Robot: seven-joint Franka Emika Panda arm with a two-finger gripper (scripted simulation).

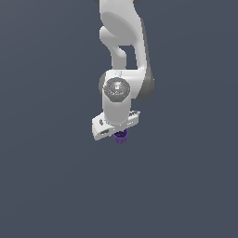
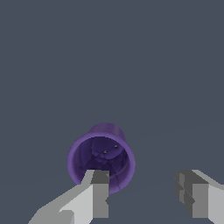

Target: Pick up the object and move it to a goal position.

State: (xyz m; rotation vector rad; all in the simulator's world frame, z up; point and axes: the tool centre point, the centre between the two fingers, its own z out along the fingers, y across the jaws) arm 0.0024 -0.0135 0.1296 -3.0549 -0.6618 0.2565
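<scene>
While I watch both feeds, the white arm point(image 1: 122, 56) hangs down into the exterior view from the top edge, its wrist bent so the hand points at the flat dark grey-blue surface point(image 1: 51, 186). At the bottom of that hand sits the gripper point(image 1: 120, 135), and the purple cup point(image 1: 121, 136) shows just under it as a tiny dark shape, far smaller than the hand; from this side I can only see part of the cup below the hand's lower edge. On the wrist view I see the gripper point(image 2: 142, 194) with its jaws spread wide, two pale grey fingers point(image 2: 99, 192) with darker tips standing well apart. The purple cup point(image 2: 101, 159) faces the camera with its mouth open, a round rim and a darker inside with a couple of small light specks. One fingertip overlaps the cup's rim on the near side, while the other finger is off to the side with bare surface between it and the cup. I cannot tell from either feed whether that near finger actually touches the rim, nor whether the cup rests on the surface or is off it.
</scene>
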